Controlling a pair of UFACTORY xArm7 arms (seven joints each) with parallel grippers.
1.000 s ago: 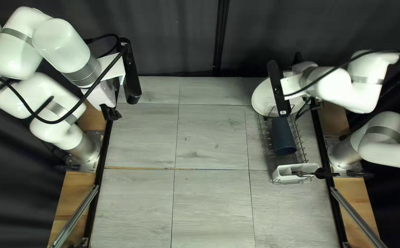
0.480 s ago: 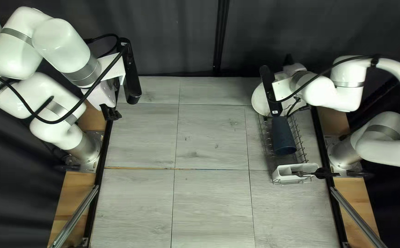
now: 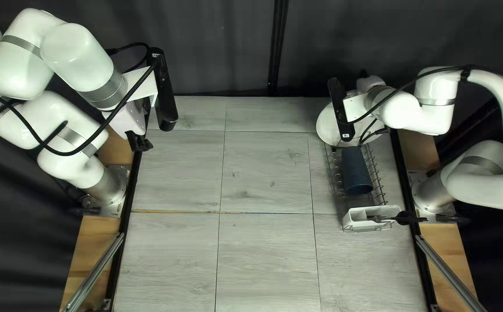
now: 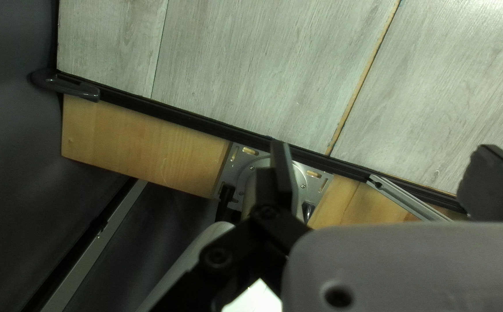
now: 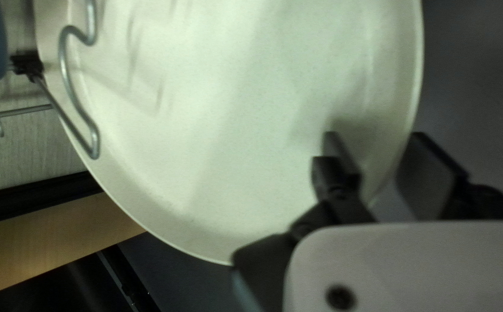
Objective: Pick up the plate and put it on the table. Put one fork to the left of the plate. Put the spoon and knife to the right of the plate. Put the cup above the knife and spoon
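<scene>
Top left view: my right arm [image 3: 430, 112] is showing the change. Against one second ago, its wrist is sitting farther toward the left of the view; against half a second ago, it is edging slightly toward the table's far edge. My right gripper [image 3: 364, 77] is hanging over the far side of the plate [image 3: 330, 123]. The plate is staying put at the far end of the wire rack [image 3: 336, 176]. The blue cup [image 3: 357, 176] is likewise keeping its spot in the rack, between the plate and the white cutlery holder [image 3: 355, 218]. Cutlery [image 3: 407, 218] is sticking out of that holder toward the right; which pieces, I cannot tell. My left arm [image 3: 84, 58] is showing no shift, with my left gripper [image 3: 140, 142] hanging near the table's left edge.

Right wrist view: the fingers are standing apart, one in front of the plate's face, the other beyond its rim. The rim is running between them, with no grip showing. A bent rack wire [image 5: 72, 86] is crossing the plate's face.

Left wrist view: the fingers are standing wide apart, holding nothing, above the left arm's base plate [image 4: 250, 151].
</scene>
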